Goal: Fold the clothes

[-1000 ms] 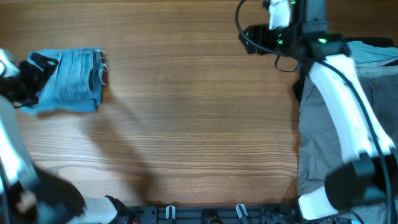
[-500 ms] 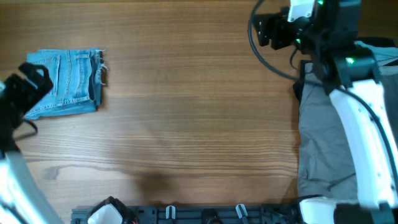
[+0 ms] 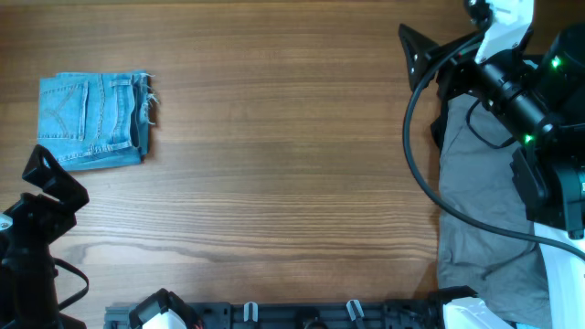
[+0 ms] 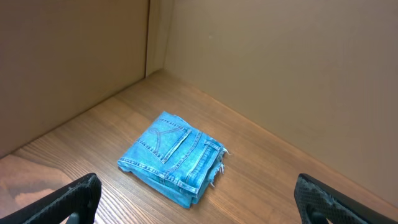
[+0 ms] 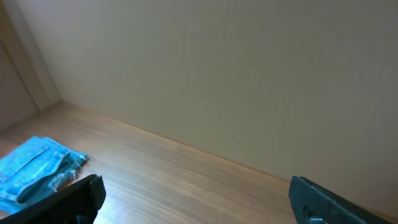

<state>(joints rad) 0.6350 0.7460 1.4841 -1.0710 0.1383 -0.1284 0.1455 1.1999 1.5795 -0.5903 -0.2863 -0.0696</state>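
The light-blue denim jeans [image 3: 93,120] lie folded into a small square at the table's far left, frayed hems to the right. They also show in the left wrist view [image 4: 175,158] and at the lower left of the right wrist view [image 5: 31,168]. My left gripper [image 3: 53,183] is open and empty, just in front of the jeans and apart from them. My right gripper [image 3: 422,50] is open and empty at the far right, above bare wood beside the grey trousers [image 3: 484,210]. A pale blue garment is not clearly visible.
The grey trousers lie in a loose pile along the right edge under my right arm, with black cables [image 3: 416,137] hanging over it. Brown walls [image 4: 280,74] close in the table's back and left side. A black rail [image 3: 302,315] runs along the front edge.
My left gripper has let go of the folded jeans and pulled back toward the front edge. My right arm has swung right and back, away from the middle.
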